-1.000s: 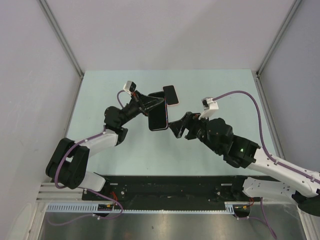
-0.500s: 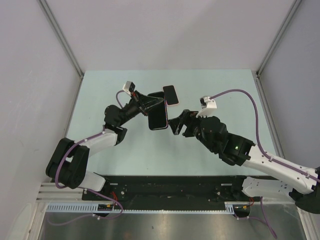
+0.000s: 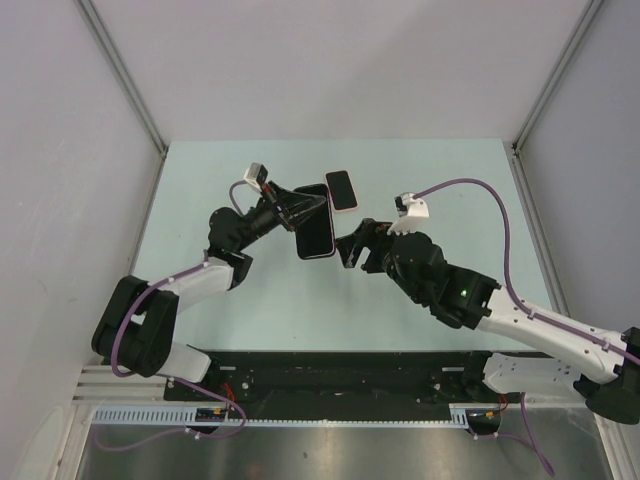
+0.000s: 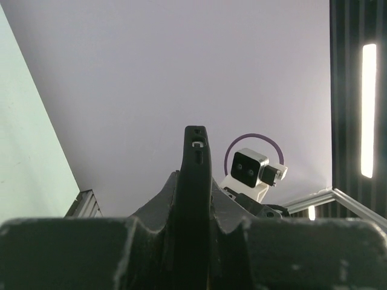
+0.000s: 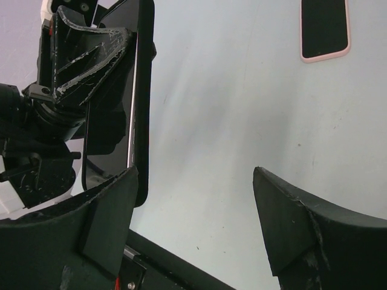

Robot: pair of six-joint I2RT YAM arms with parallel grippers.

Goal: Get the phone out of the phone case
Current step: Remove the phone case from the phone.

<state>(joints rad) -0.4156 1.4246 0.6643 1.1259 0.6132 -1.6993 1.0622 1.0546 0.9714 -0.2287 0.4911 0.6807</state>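
My left gripper [image 3: 308, 212] is shut on a black-screened phone [image 3: 316, 236] and holds it on edge above the table. In the left wrist view the phone [image 4: 197, 175] stands between the jaws of the left gripper [image 4: 196, 208]. The right wrist view shows its glass face, silver edge and dark side [image 5: 140, 103]. A pale rim shows at its lower end from above; I cannot tell if that is case. A pink-rimmed, black-faced phone lies flat on the table, also in the right wrist view [image 5: 325, 29]. My right gripper [image 3: 349, 250] is open, its left finger [image 5: 109, 223] beside the held phone's lower end.
The pale green table [image 3: 430, 180] lies between grey walls with metal corner posts [image 3: 140, 110]. The right arm's purple cable [image 3: 480, 190] arcs over the table's right half. A black rail [image 3: 330, 370] runs along the near edge.
My right gripper has moved left and slightly away from the bases, closing in on the held phone's lower end. The left gripper and the phone have stayed almost still.
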